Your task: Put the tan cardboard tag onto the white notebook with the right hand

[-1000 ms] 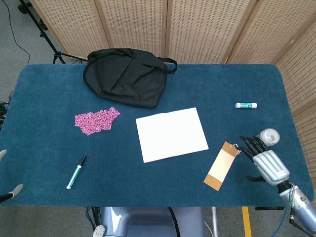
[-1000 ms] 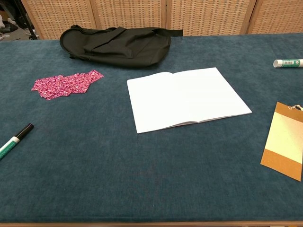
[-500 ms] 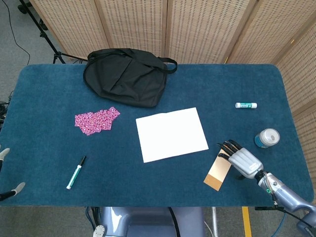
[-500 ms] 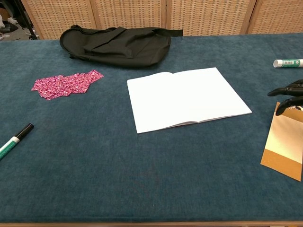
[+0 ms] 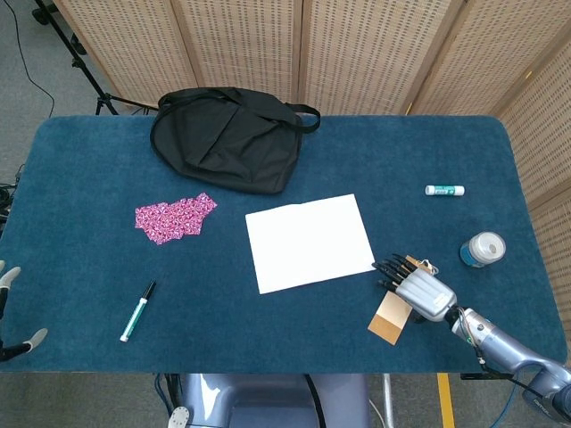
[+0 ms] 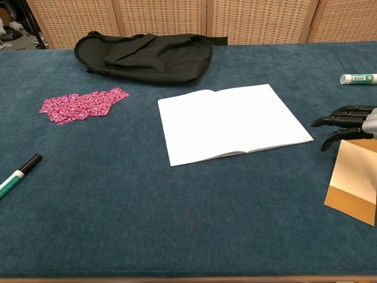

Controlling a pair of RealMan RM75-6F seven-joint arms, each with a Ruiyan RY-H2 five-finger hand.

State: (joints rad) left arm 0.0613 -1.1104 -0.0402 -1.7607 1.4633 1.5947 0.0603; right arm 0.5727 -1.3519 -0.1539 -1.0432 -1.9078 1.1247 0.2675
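Note:
The tan cardboard tag [image 5: 389, 319] lies flat on the blue table to the right of the white notebook [image 5: 310, 242]. My right hand [image 5: 415, 283] is over the tag's upper half and hides it in the head view, dark fingers spread and pointing left toward the notebook's right corner. In the chest view the fingers [image 6: 343, 115] hover just above the tag [image 6: 353, 186], and nothing is held. The notebook [image 6: 232, 122] lies open and bare. Only fingertips of my left hand [image 5: 11, 312] show at the table's front left edge, apart and empty.
A black bag [image 5: 225, 138] lies at the back, with a spread of pink patterned cards [image 5: 174, 218] and a green marker [image 5: 136, 312] on the left. A glue stick [image 5: 444, 190] and a small round jar [image 5: 483, 249] sit at the right. Wicker screens stand behind the table.
My right hand has moved left from near the round jar to over the tag's upper end, fingers now reaching toward the notebook. The tag has not moved.

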